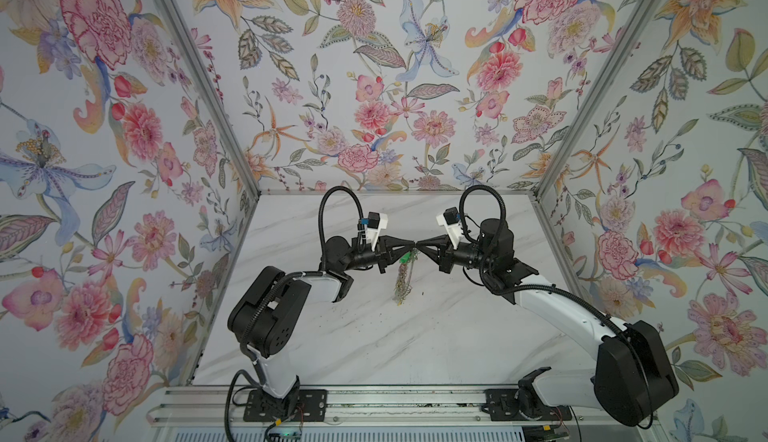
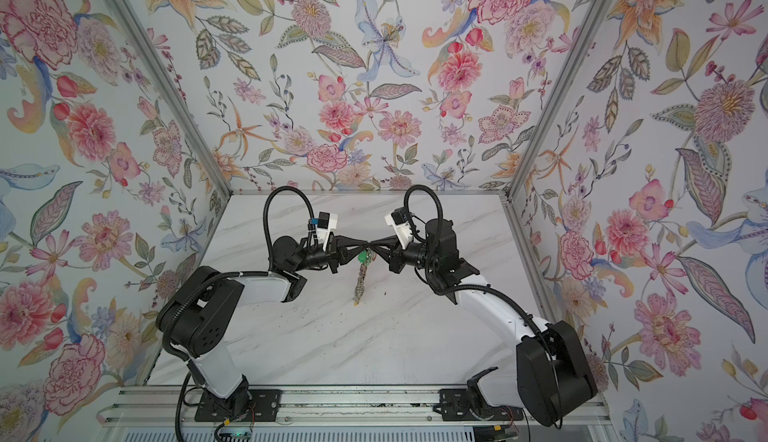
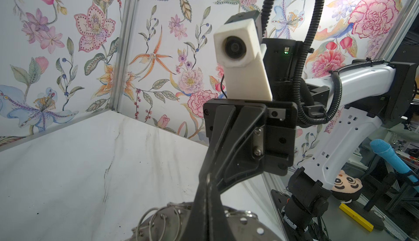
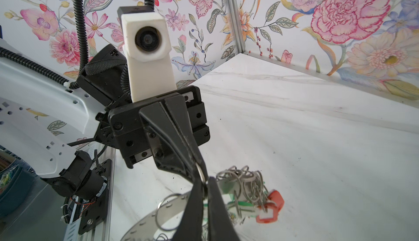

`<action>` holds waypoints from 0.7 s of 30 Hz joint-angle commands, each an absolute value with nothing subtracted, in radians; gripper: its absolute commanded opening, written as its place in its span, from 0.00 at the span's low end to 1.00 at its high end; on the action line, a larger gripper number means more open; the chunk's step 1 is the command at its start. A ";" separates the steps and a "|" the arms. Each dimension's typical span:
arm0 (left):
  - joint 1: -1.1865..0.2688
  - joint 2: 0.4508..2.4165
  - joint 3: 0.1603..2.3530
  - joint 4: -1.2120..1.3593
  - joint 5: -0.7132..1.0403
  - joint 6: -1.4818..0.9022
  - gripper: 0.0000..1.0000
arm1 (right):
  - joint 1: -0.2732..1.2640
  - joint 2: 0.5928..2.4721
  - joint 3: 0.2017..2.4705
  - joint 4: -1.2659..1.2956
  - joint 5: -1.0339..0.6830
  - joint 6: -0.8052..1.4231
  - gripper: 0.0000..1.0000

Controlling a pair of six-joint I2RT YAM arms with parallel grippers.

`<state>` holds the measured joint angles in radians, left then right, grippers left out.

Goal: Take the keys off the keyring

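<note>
Over the white marble-patterned table, your black left gripper and black right gripper met tip to tip at the centre, neither arm nearer than the other. Both sets of jaws were fully closed. The large flat grey metal keyring disc hung directly below the tips, edge-on in both top views. The bunch of silvery keys with green and red plastic tags dangled beside it, long axis downward. Both jaws appeared to pinch one small wire split ring. Your next pull, I judge, had to free that ring from the disc.
</note>
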<state>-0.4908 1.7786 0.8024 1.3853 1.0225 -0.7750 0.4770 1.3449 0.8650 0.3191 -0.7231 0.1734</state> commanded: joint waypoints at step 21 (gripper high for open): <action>-0.460 1.574 1.026 0.216 0.884 0.057 0.38 | 0.523 1.384 1.101 -0.207 -0.540 -0.164 0.00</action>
